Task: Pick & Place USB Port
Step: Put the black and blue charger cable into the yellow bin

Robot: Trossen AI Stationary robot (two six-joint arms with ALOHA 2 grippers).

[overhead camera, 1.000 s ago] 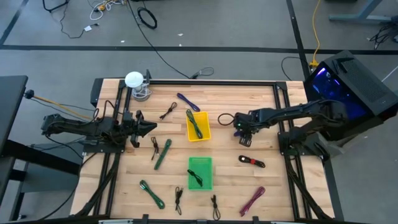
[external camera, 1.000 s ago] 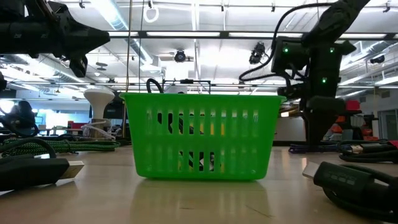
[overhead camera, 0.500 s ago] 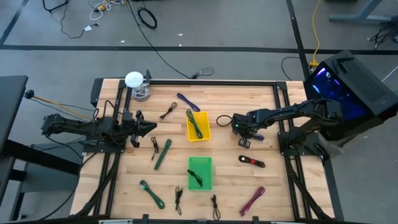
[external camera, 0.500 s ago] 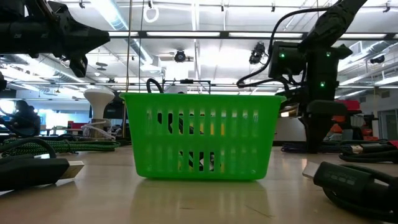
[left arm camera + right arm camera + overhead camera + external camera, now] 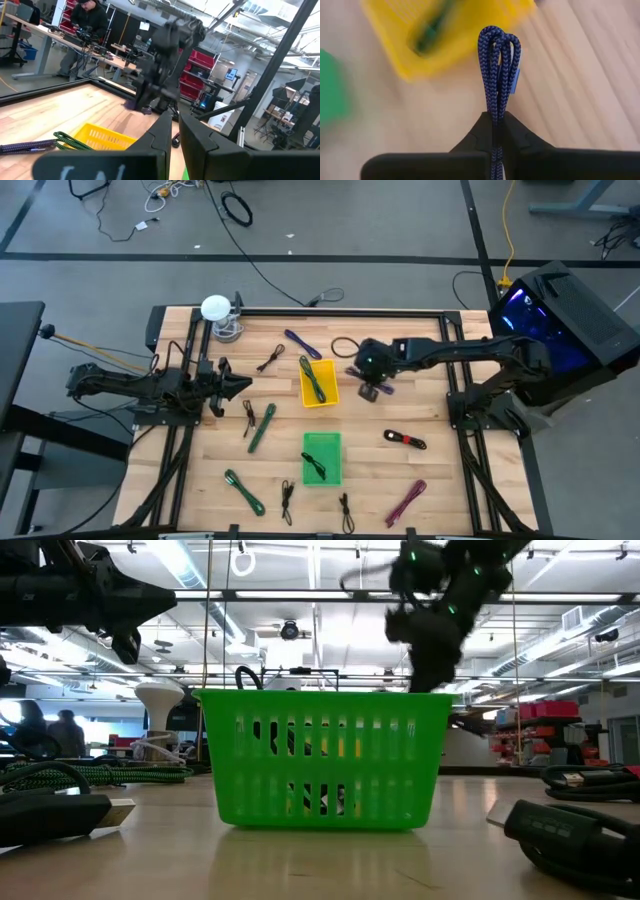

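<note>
My right gripper (image 5: pixel 495 122) is shut on a dark blue braided USB cable (image 5: pixel 498 70), folded into a bundle. It hangs above the table just right of the yellow basket (image 5: pixel 319 382), which holds a green cable. In the high view the cable (image 5: pixel 385 388) shows beside the gripper (image 5: pixel 372 387). The green basket (image 5: pixel 322 457), with a black cable in it, stands nearer the front edge. My left gripper (image 5: pixel 238 387) waits shut at the table's left, holding nothing. My right gripper pinches the folded cable bundle (image 5: pixel 494 112) between its two fingers, several strands together. The looped end (image 5: pixel 499 37) sticks out past the fingertips. The bundle is lifted clear of the table.
Loose cables lie about the table: a purple one (image 5: pixel 300 342) at the far side, green ones (image 5: pixel 262 427) (image 5: pixel 243 490) at the left, a red-black one (image 5: pixel 405 440), a pink one (image 5: pixel 406 502) and small black ones near the front. A white round lamp (image 5: pixel 215 308) stands at the far left.
My right gripper has shut on the blue cable, which lay on the table at the right. It has risen with it and gone toward the table's left, up to the yellow basket. The cable is now lifted clear of the table.
</note>
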